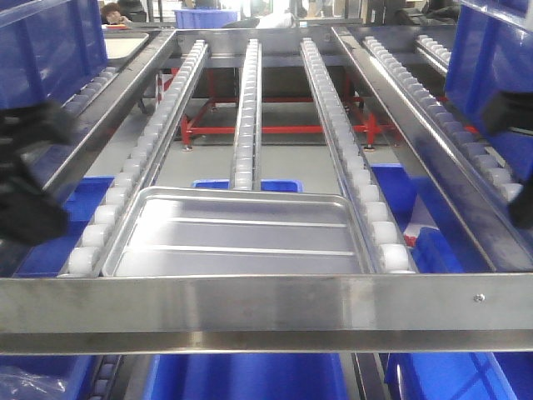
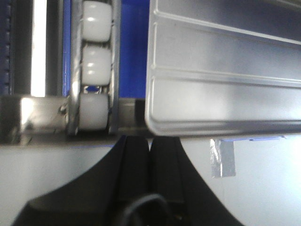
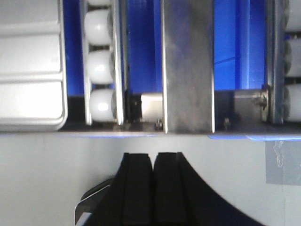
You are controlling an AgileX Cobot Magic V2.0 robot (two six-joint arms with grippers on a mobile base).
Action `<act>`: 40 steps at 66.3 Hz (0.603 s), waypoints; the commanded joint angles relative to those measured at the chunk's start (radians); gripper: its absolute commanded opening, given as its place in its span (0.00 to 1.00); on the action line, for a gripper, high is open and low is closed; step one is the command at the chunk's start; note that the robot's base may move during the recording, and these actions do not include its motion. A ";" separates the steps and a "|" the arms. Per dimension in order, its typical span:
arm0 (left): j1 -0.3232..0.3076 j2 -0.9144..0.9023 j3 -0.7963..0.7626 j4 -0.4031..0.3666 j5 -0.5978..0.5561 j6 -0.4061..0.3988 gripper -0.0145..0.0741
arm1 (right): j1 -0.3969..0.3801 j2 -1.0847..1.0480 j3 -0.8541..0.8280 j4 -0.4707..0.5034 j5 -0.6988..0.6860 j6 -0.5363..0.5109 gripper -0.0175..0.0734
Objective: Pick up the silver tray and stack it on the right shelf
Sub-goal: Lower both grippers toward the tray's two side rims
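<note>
The silver tray lies flat on the middle roller rack, its near rim against that rack's steel front bar. In the left wrist view my left gripper is shut and empty, its tips just in front of the bar below the silver tray's near left corner. My right gripper is also shut and empty, a short way in front of the bar, right of the silver tray's near right corner. The right shelf shows its rollers at the far right, also seen as the right shelf in the front view.
Blue bins sit under the racks. A dull grey tray rests on the left rack at the back. A steel divider rail separates the middle rack from the right one. My arms are dark blurs at both edges, left arm.
</note>
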 commanded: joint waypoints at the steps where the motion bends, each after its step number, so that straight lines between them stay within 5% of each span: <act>1: -0.005 0.066 -0.122 0.013 0.004 -0.005 0.06 | 0.000 0.036 -0.074 -0.028 -0.022 0.039 0.26; 8: -0.018 0.160 -0.223 0.079 0.030 -0.062 0.06 | 0.011 0.099 -0.129 -0.034 -0.015 0.049 0.26; 19: -0.077 0.245 -0.365 0.492 0.181 -0.454 0.06 | 0.100 0.190 -0.226 -0.054 -0.007 0.081 0.26; 25: -0.116 0.265 -0.428 0.661 0.309 -0.588 0.06 | 0.148 0.253 -0.289 -0.094 0.019 0.138 0.26; 40: -0.142 0.270 -0.494 0.584 0.367 -0.606 0.06 | 0.194 0.409 -0.482 -0.176 0.171 0.271 0.26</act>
